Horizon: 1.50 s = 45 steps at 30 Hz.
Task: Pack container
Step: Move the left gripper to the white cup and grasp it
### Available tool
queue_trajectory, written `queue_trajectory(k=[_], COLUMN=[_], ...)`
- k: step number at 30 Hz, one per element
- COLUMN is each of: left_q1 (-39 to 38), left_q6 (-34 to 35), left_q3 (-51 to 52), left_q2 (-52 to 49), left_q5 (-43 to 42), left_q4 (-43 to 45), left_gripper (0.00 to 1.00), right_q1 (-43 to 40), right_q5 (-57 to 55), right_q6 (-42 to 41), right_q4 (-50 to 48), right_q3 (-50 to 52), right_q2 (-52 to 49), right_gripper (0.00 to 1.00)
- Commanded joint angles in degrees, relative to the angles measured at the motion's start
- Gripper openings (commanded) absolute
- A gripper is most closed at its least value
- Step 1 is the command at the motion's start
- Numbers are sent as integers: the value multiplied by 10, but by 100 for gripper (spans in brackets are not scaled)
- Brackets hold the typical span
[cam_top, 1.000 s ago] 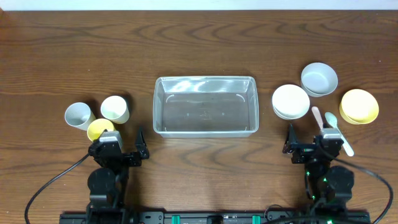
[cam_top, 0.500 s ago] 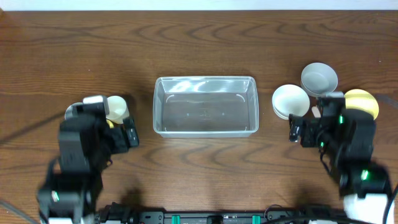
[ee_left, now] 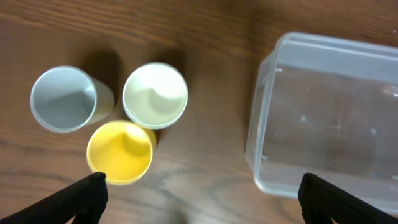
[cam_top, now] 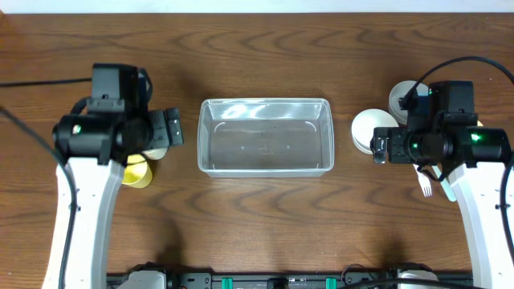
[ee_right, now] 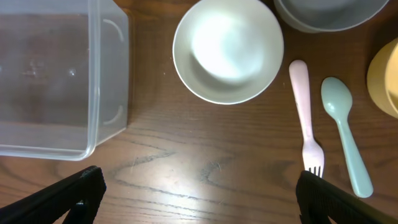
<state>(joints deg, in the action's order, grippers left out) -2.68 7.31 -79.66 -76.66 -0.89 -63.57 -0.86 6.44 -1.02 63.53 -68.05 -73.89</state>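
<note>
Closing on the yellow cup (ee_left: 121, 154) at the container's (cam_top: 201, 136) nine o'clock could topple the close-set neighbouring cups (ee_left: 155, 96); left claw (cam_top: 171, 128) and right claw (cam_top: 379, 148) hang apart, empty.

Clear empty container (cam_top: 266, 136), upright, table-center

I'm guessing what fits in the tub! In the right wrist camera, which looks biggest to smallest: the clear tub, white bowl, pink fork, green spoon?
1. clear tub: biggest, even cut off by the picture's edge.
2. white bowl.
3. pink fork and green spoon: about the same length, too close to rank.
</note>
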Motion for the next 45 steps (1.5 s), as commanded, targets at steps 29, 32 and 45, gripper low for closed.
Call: queue_trajectory(k=[29,32,45], left_q1=[49,49,49], left_q6=[5,5,5], left_q3=[-10,-10,-10], left_q2=[-307,-307,-307], left_q5=[5,5,5], left_q4=[59,58,52], left_gripper=[61,53,26], right_q1=[-7,-7,-7], right_q5=[-2,-2,-2], right_q6=[2,2,2], right_q4=[4,4,4], right_q3=[-13,-13,-13], right_q2=[-14,-14,-14], right_gripper=[99,99,99])
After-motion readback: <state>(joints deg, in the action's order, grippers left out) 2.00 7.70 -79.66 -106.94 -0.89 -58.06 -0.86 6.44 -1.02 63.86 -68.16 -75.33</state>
